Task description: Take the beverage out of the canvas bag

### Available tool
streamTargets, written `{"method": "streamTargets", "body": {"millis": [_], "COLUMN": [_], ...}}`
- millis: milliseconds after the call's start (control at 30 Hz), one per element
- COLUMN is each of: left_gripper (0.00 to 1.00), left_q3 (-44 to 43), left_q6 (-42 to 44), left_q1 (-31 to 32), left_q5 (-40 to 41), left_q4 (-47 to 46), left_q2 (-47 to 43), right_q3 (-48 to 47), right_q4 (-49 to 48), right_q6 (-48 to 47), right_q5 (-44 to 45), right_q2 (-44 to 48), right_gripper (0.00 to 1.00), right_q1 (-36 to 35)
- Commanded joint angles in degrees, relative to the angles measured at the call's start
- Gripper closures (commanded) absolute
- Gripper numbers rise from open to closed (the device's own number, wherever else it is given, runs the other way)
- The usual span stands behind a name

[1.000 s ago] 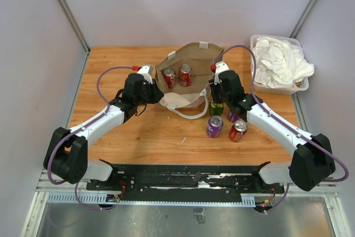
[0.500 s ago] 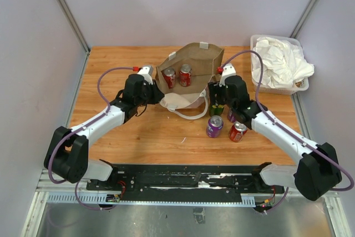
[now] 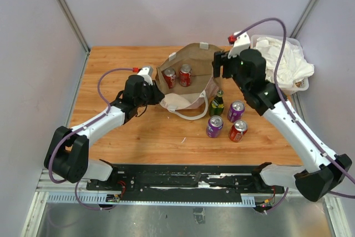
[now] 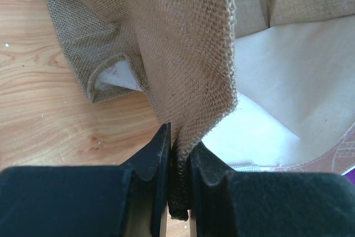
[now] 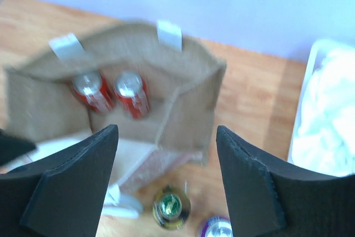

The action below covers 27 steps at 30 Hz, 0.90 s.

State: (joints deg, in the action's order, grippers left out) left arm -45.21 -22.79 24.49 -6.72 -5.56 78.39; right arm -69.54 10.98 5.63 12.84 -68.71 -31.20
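The left jaws are pinched tight on a fold of the canvas bag [image 4: 188, 54], with coarse tan weave bunched between the two black fingers [image 4: 150, 159]; the overhead view places this grip on the bag's left wall. The right jaws stand wide apart and hold nothing, hanging in the air above the bag's far right corner. Its wrist view, somewhat blurred, looks down between the spread fingers [image 5: 72, 181] into the bag's open mouth. The bag sits on the worktop [image 3: 111, 59] near the middle of the far side. Inside it a red can [image 3: 169, 77] and a second red can [image 3: 185, 74] stand upright side by side, tops showing. A white looped handle [image 3: 191, 115] lies on the wood at the bag's near side. Just right of that handle stands a green bottle [image 3: 217, 104], with a purple can [image 3: 236, 110] beside it. Nearer the arm bases are another purple can [image 3: 214, 126] and a loose red can [image 3: 238, 130]. At the far right corner a clear bin [image 3: 272, 88] holds crumpled white cloth [image 3: 280, 62]
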Motion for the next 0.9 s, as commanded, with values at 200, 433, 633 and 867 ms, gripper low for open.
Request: {"method": "streamTargets", "body": {"millis": [200,433,633,867], "left_gripper": [0.85,0.84,0.82,0.81], "left_q3": [1.3,0.7,-1.0,-2.9], "left_q6": [-0.6,-0.4,0.1,1.1], "left_q1": [-0.4,-0.4,-0.4,-0.4], "left_q5": [-1.5,-2.3,-2.9,-3.5], "left_q4": [0.7,0.9,2.0,3.6], "left_q2": [1.6,1.7,1.7,2.5], "right_q3": [-32.4,-36.9,-37.5,-41.5], "right_q4": [17.2,17.3,14.8,14.4], "right_q6": [-2.6,-1.5,-0.7,-0.8], "right_q5": [-10.8,-14.6,-15.2,-14.2], "right_q2": [-19.4,-31.4,-38.6,-48.8], "right_gripper": [0.28,0.29,0.29,0.22], "right_q1": [-1.6,-1.9,-1.9,-1.8]}}
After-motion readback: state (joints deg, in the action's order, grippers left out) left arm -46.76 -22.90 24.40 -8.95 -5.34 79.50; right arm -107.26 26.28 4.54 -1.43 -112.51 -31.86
